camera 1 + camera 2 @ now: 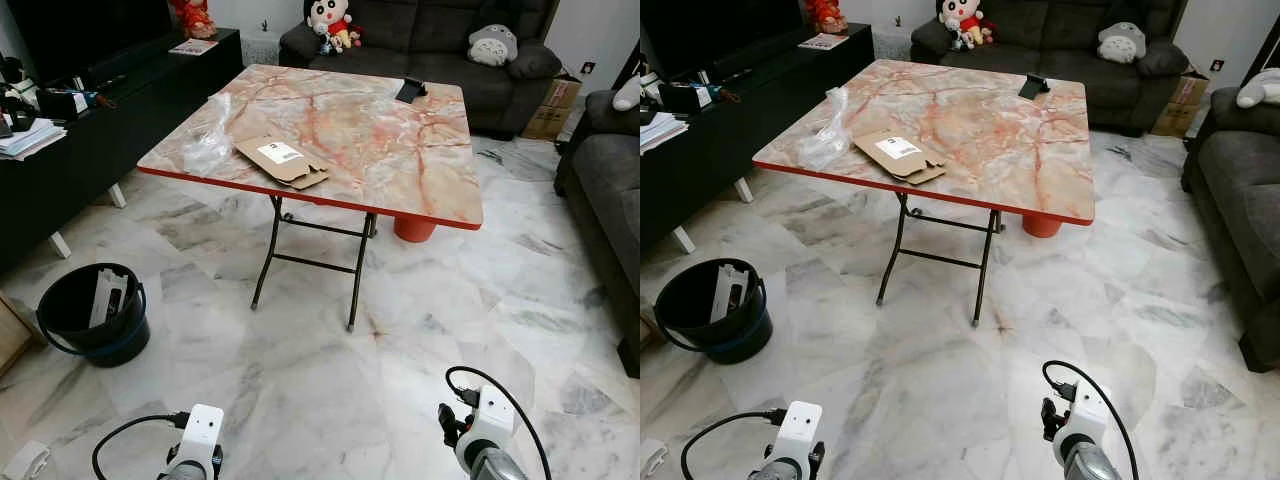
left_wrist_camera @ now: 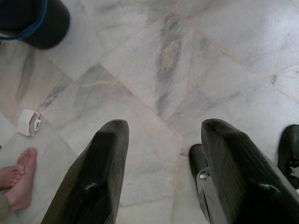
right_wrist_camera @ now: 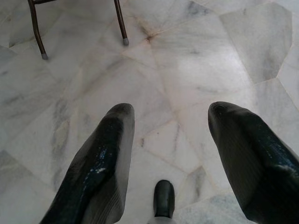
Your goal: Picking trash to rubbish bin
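Note:
A flattened brown cardboard box (image 1: 282, 160) with a white label lies on the marble-patterned folding table (image 1: 400, 150), near its front edge. A crumpled clear plastic bag (image 1: 205, 135) sits beside it at the table's left corner. A black rubbish bin (image 1: 92, 312) with white trash inside stands on the floor to the left. Both arms hang low. My left gripper (image 2: 161, 135) is open over bare floor. My right gripper (image 3: 170, 121) is also open, pointing down at the marble floor near the table's legs (image 3: 122, 28).
A black TV cabinet (image 1: 90, 130) runs along the left. Dark sofas (image 1: 440, 40) stand behind and to the right (image 1: 605, 180). A black object (image 1: 410, 90) sits at the table's far edge, and an orange pot (image 1: 414, 229) under it. A person's bare feet (image 2: 17, 179) and a small white carton (image 2: 29, 122) are on the floor.

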